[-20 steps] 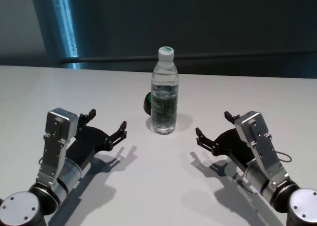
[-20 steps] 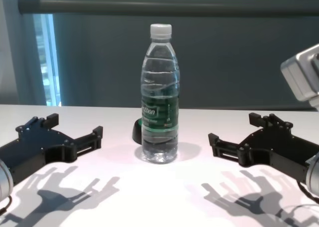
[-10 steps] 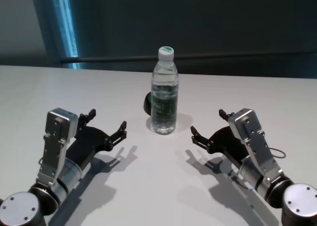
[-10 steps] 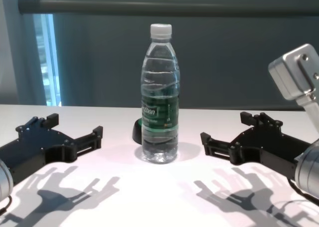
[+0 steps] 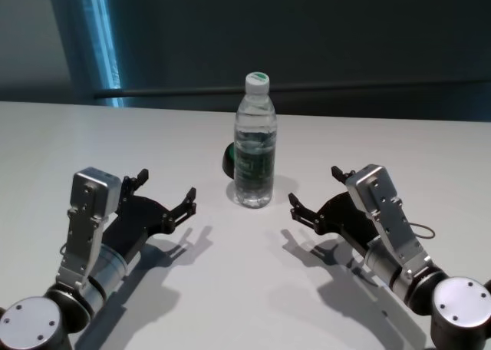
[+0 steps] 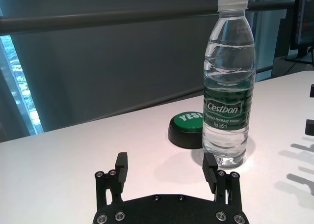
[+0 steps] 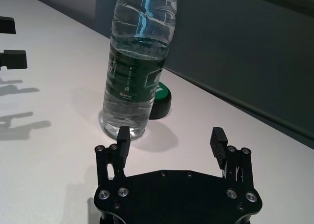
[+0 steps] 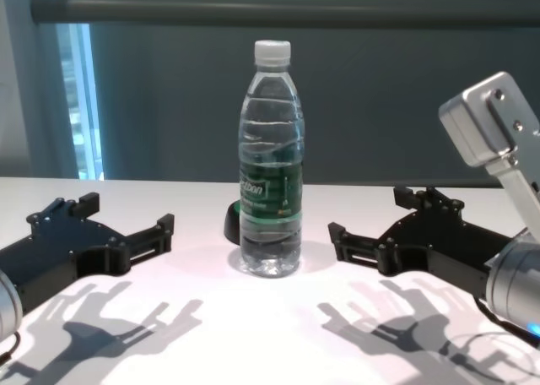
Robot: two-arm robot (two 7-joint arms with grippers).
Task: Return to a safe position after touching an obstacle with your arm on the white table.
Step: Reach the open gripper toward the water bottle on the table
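"Where's the bottle (image 5: pixel 255 143)?"

"Upright mid-table (image 5: pixel 230 288). Right gripper (image 5: pixel 316 199), spread, sits just right of it; left gripper (image 5: pixel 166 190), spread, farther left."

"Advice?"

"Brush it gently, then retreat straight back."

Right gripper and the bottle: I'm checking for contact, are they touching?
Apart. The chest view shows bare white table between the open right gripper and the upright bottle; the head view shows the same gap.
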